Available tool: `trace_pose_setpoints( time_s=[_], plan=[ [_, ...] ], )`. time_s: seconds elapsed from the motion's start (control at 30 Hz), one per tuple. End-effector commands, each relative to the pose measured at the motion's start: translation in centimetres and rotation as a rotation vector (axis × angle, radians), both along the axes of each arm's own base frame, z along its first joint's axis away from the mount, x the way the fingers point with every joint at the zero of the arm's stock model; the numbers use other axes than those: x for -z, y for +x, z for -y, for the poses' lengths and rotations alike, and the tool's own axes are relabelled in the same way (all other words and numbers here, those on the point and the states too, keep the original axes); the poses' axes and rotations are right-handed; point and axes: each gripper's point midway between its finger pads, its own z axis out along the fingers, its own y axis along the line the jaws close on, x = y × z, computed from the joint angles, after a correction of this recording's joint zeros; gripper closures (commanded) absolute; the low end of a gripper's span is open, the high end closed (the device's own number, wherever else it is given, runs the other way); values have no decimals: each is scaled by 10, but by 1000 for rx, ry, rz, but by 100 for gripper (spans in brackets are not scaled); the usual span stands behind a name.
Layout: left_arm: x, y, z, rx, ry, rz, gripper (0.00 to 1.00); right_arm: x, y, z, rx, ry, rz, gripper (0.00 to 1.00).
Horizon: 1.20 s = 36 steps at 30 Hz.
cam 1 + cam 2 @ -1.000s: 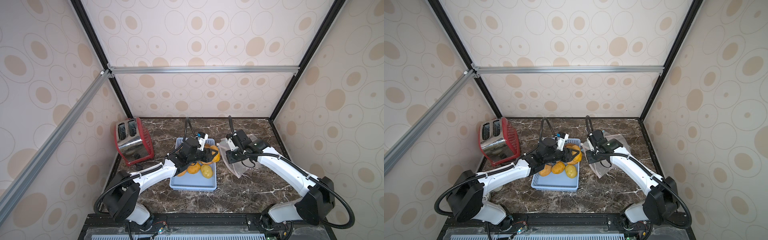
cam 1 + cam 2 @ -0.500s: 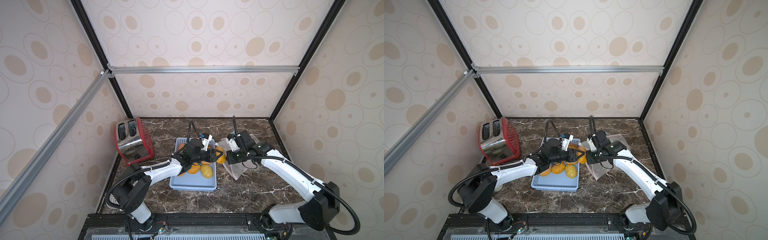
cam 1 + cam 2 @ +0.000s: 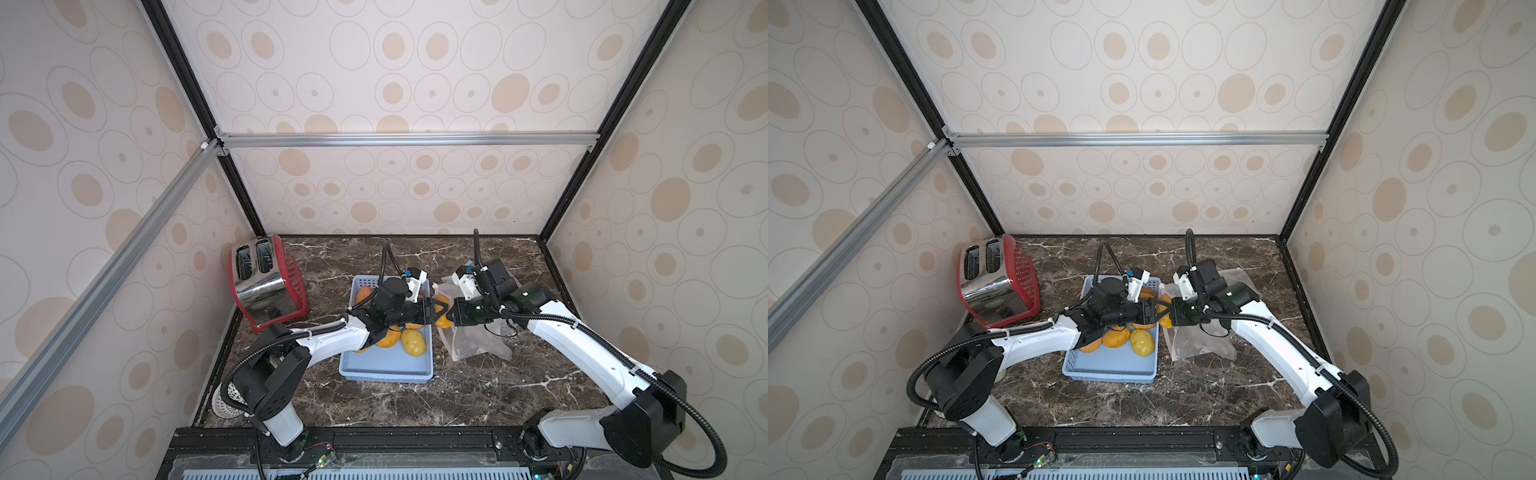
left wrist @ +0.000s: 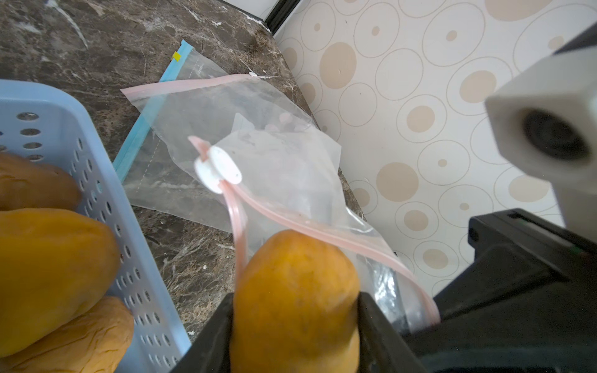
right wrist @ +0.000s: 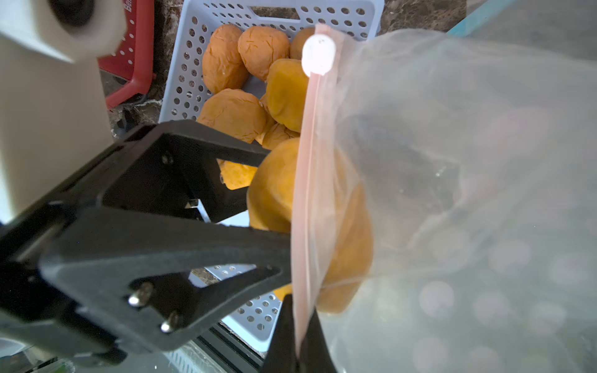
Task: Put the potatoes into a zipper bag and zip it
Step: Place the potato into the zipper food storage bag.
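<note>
**At the bag's mouth: first potato going in**

Across the marble table (image 3: 457, 395), the left arm is stretched out over the basket (image 3: 386, 370). It now reaches to the bag (image 3: 478, 345), which lies just beside the basket's right wall. Facing it, the right gripper (image 5: 297, 348) is pressed together on the bag's pink zip strip, holding the mouth lifted and parted. The left gripper (image 4: 294, 310), jaws partly spread, pinches one orange potato (image 4: 290, 258). Its nose sits between the two pink lips, part-way inside.

My reading is that loading has only begun, release comes next, and zipping is far off. The other potatoes (image 5: 232, 116) lie heaped in the basket, and the bag looks otherwise empty. The white slider (image 4: 218, 169) sits at the strip's far end, clear of the opening.

As for writing, the bag bears only faint print, too blurred to read. White letters on the red toaster (image 5: 135, 55) are cut by the frame edge, so no brand can be made out.
</note>
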Motion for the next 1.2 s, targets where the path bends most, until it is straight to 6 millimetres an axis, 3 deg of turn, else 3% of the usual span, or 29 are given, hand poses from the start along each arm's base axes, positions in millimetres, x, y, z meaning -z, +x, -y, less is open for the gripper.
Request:
trace_pose_setpoints(
  time_s=[0.0,0.33,0.67,0.93,1.17],
  plan=[
    [-30,3,15,12,-69,28,73,-3,2,-2,32,45,-2,100],
    [-26,-4,16,32,-24,24,55,-5,15,-14,44,108,13,100],
    [-29,-18,10,82,-1,42,26,-11,11,-19,11,143,32,100],
    [-23,-22,1,79,58,47,25,-16,10,-19,-5,154,58,100],
    [-33,-12,-38,-58,173,132,29,-18,11,-17,-37,135,114,100]
  ],
)
